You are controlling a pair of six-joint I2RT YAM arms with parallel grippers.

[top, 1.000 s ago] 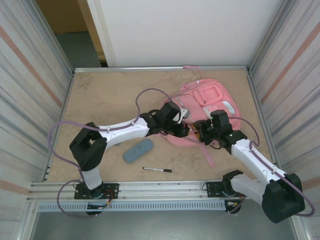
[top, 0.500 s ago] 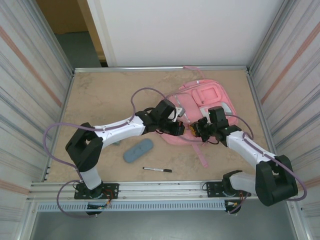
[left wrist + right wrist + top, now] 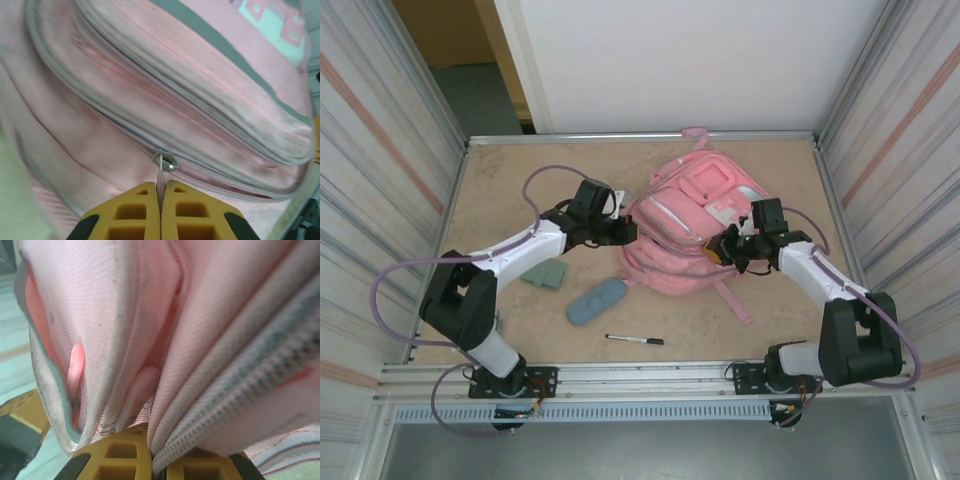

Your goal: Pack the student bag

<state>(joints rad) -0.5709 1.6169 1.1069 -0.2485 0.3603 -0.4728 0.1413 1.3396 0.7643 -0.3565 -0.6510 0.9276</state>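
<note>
Tabletop [image 3: 520, 190] seen from above, two robot arms reaching up from the bottom edge. Left of centre lie a flat green pad [image 3: 546, 272], a blue-grey case [image 3: 597, 301] and, lower down, a pen [image 3: 635, 340], all apart from the bag and seemingly waiting to be packed.

At centre, the left gripper [image 3: 623, 232] meets the left edge of the student bag [image 3: 695, 215]. In its wrist view the yellow jaws are pressed together on the thin zip pull [image 3: 161, 176], just below the silver slider [image 3: 165, 161]. It appears placed to draw the zip along its track.

The pink bag lies right of centre, front pockets facing up. Its long axis runs from the lower middle of the frame toward the top, leaning slightly right. Its handle loop [image 3: 695, 132] points at the top edge.

On the bag's right side, the right gripper [image 3: 730, 250] is clamped on a fold of pink fabric, as its wrist view [image 3: 150, 442] shows, likely bracing the bag against the zip's pull.
</note>
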